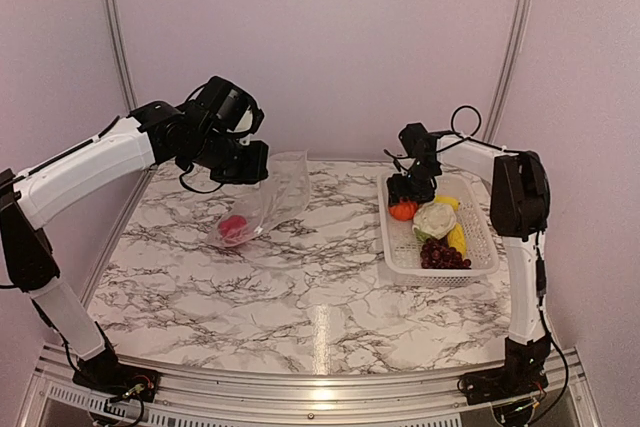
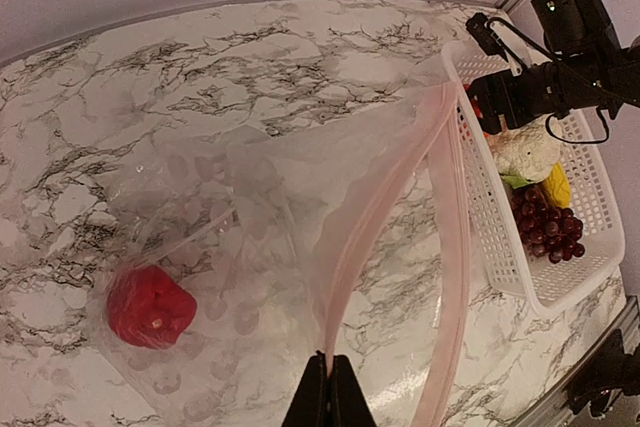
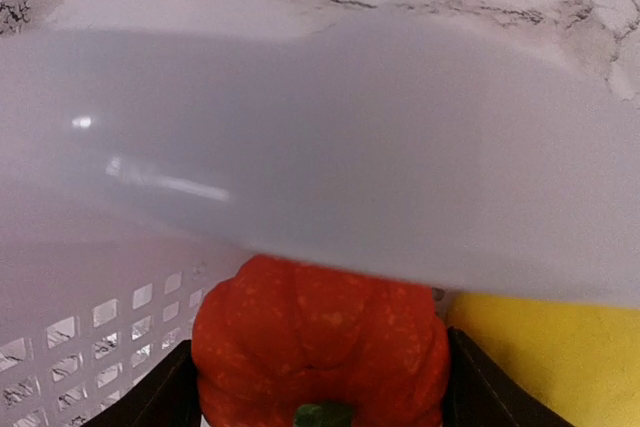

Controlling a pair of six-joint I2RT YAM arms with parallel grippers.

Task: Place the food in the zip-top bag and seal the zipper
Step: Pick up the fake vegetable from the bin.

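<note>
**Op:** Left side first. What have I got?

**Obs:** Your left gripper (image 2: 328,397) has its fingers pressed together on the zipper (image 2: 445,247), pinching one lip. The bag (image 1: 270,197) hangs from it at about ten o'clock on the table (image 1: 300,297), with its bottom resting on the marble. The mouth sags open toward three o'clock. The red pepper (image 2: 150,305) lies in the bottom corner.

**Op:** How will the bag handle?

**Obs:** My guess is thin, limp and slippery. Only the strip has any stiffness, so that is the place to hold it. The film would crumple or slide. With one lip pinched, the mouth could fold over when something drops in.

**Op:** And the right?

**Obs:** The basket (image 1: 485,247) sits at three o'clock. Your right gripper (image 1: 408,195) is down in its ten o'clock corner over the orange fruit (image 3: 320,347). The jaws are spread, with a finger (image 3: 150,397) just beside each flank. I cannot tell whether the pads are pressing yet. The fruit sits in the basket, not lifted.

**Op:** How is it to grip?

**Obs:** It looks light, hard and ribbed. It's round, so it could squirt out of a shallow pinch. Take it across the widest part, as you're lined up now. The yellow piece (image 1: 457,237) is close at its three o'clock, so watch that finger.

**Op:** What's left?

**Obs:** The cauliflower (image 1: 434,219) is mid-basket and the grapes (image 1: 443,255) are at six o'clock. The bunch looks lumpy, so grip it across the body.
</note>
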